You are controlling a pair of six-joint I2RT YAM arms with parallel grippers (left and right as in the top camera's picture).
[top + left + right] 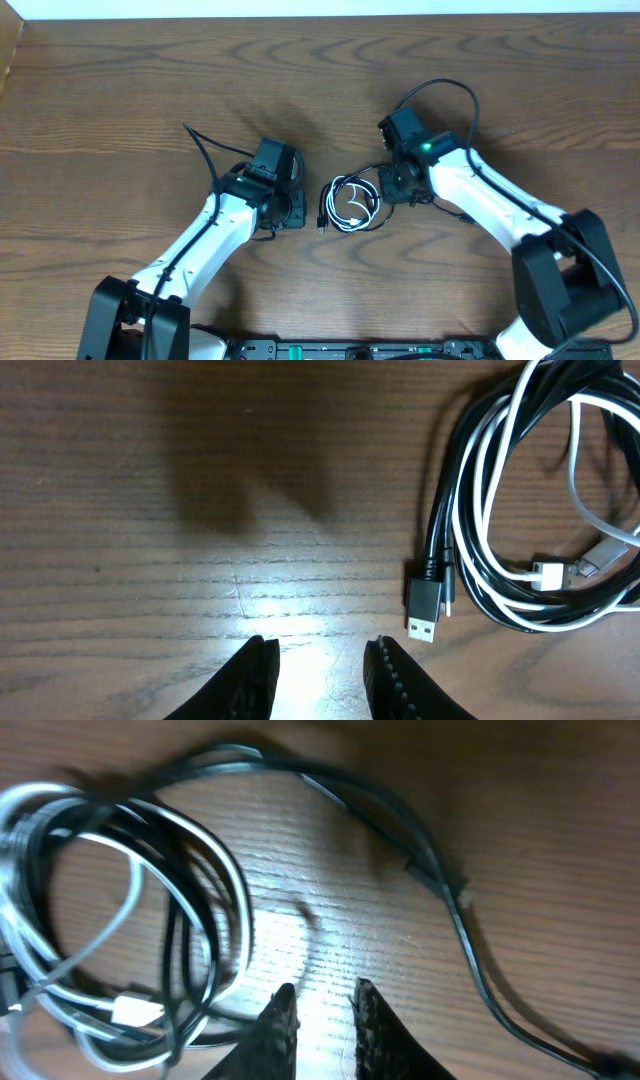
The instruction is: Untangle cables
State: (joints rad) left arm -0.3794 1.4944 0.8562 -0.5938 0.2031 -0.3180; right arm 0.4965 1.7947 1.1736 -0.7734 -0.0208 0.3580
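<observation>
The task is barely begun. The black cable (pixel 462 500) and white cable (pixel 573 460) lie wound together in one coil on the table (pixel 120 90), with a length of black cable reaching out to the right. The left gripper (pixel 320 655) sits just left of the coil, near the black plug (pixel 424 605), its jaws apart and empty. The right gripper (pixel 320 1000) sits just right of the coil, jaws slightly apart, holding nothing. All the separating is left to do. No containers are in view.
</observation>
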